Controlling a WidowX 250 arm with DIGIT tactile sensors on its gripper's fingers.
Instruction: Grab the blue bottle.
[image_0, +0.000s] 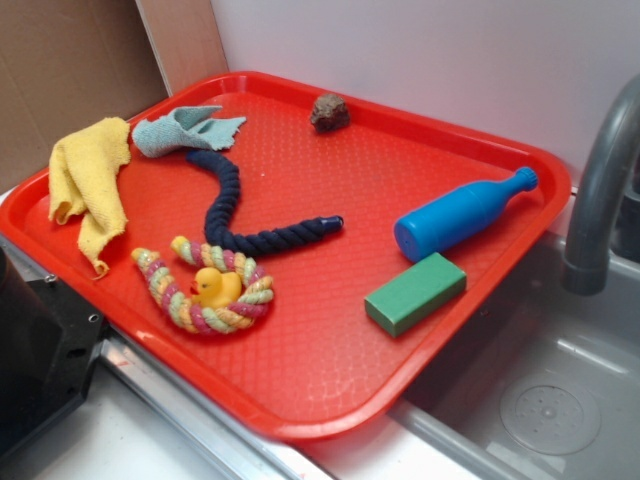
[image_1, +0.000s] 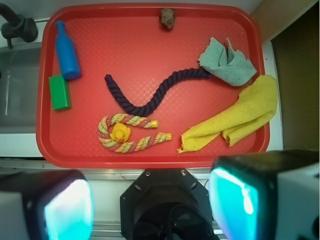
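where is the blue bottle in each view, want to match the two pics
Exterior: the blue bottle lies on its side at the right of the red tray, neck pointing up-right toward the faucet.
Wrist: the blue bottle lies at the tray's upper left corner, neck pointing up.
Shared landmark: the green block sits just off the bottle's base end in both views.

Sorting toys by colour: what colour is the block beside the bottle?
Green. The block shows best in the exterior view, beside the blue bottle.

Black gripper housing with screws, white fingers, glossy teal-lit pads
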